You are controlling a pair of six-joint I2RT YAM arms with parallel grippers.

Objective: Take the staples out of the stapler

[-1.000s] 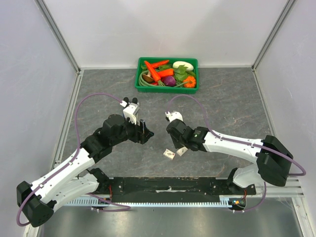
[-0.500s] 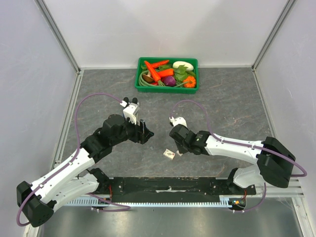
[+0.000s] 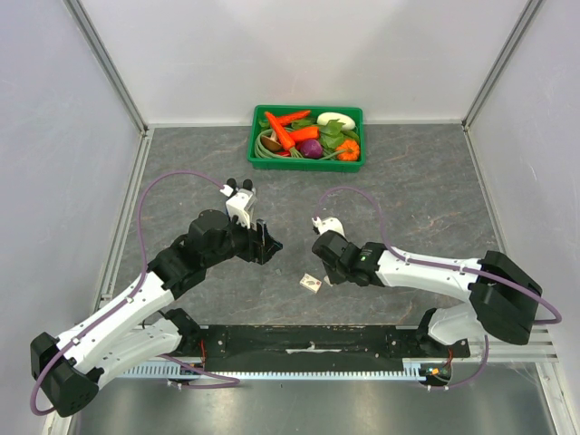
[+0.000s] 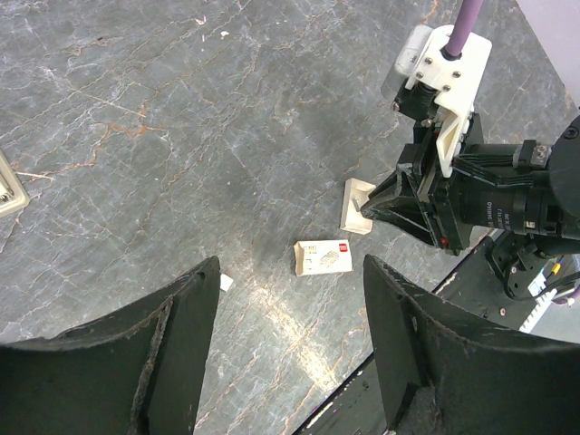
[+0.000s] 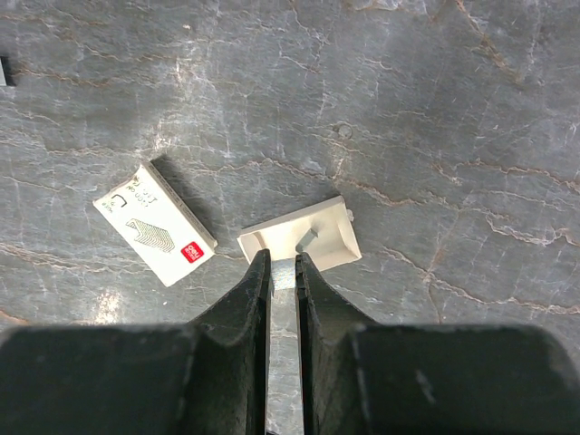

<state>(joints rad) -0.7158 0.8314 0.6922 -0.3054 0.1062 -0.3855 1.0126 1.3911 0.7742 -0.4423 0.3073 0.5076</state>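
Right tool point(image 5: 283, 260) — fingers pinched nearly together on a thin silvery staple strip point(image 5: 284, 353). Strip held pointing at the near rim of a small cream tray point(image 5: 313, 237). Purpose, as judged: to set the strip down in that tray instead of loose on the desk point(image 5: 435, 109).

Staple box point(image 5: 154, 224) — white with a red mark at one corner, lying flat just beside the tray and not touching it. Likely the tray's own sleeve, kept near for repacking.

Left tool point(image 4: 290, 267) — jaws wide apart, nothing between them. Hovers above the desk, facing the right tool across the box. Judged to be parked clear, leaving room for the drop.

Stapler point(image 4: 8, 188) — probably the cream-white edge at the left border of the left wrist view. Resting on the desk, well apart from tray and box. Not made out from above, where the left arm covers that patch.

Right arm: stretched low from its base toward the desk's middle, wrist pitched down.

Left arm: elbow bent, forearm reaching inward, wrist tipped toward the desk.
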